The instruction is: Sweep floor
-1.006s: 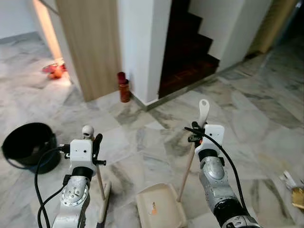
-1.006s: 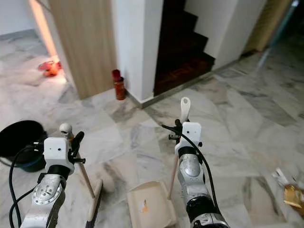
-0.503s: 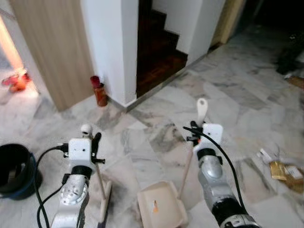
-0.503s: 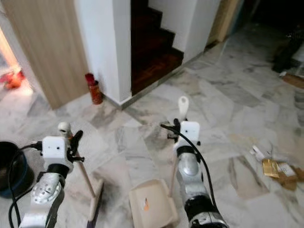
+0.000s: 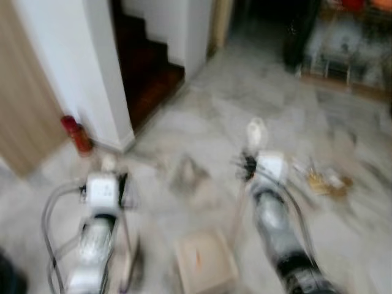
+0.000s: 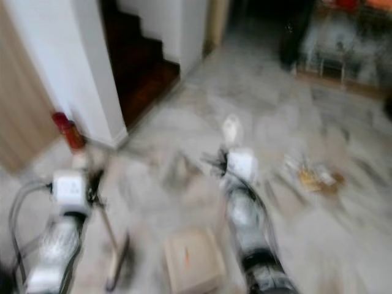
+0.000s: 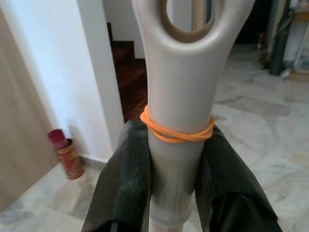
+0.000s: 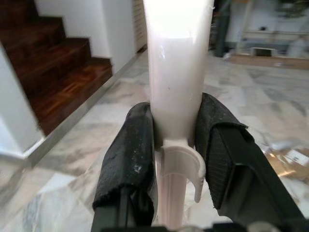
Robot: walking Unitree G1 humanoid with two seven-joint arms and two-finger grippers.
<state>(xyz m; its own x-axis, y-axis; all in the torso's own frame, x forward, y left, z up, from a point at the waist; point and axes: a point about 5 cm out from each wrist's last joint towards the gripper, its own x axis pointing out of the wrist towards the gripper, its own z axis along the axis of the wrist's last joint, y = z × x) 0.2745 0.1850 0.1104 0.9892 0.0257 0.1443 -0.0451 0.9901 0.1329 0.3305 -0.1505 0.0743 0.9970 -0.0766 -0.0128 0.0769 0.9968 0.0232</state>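
Entry, sweep in transit: head views are motion-blurred, so placements are given with reserve. Left gripper [image 7: 175, 159], one, is clenched on the broom handle [image 7: 176, 96], both black pads pressed against the pale shaft just below an orange rubber band [image 7: 177, 133]; in the head view the broom [image 5: 125, 245] is seen running down to the marble floor [image 5: 220, 98] at about 7 o'clock of the frame. Right gripper [image 8: 176, 150], one, is clamped on the dustpan handle [image 8: 177, 63], its pads set either side of the white stem; the dustpan [image 5: 205, 263], one, is seen low at 6 o'clock with a small orange mark in its tray. Litter [image 5: 324, 180], one loose cluster of golden wrappers whose pieces cannot be counted through the blur, is lying on the floor at about 3 o'clock, just beyond the right arm. Also listed: one red canister [image 5: 78, 133] at the foot of the white wall [image 5: 73, 61] at 9 o'clock; one dark wooden staircase [image 5: 150, 67] at 11 o'clock. For the step in hand, judged as carrying the tools toward the litter: both grips are best kept firm and the handles upright so the heads are not dragged, the body is to be squared to the wrappers, and the pan is to be set flat beside them before the broom is drawn toward it
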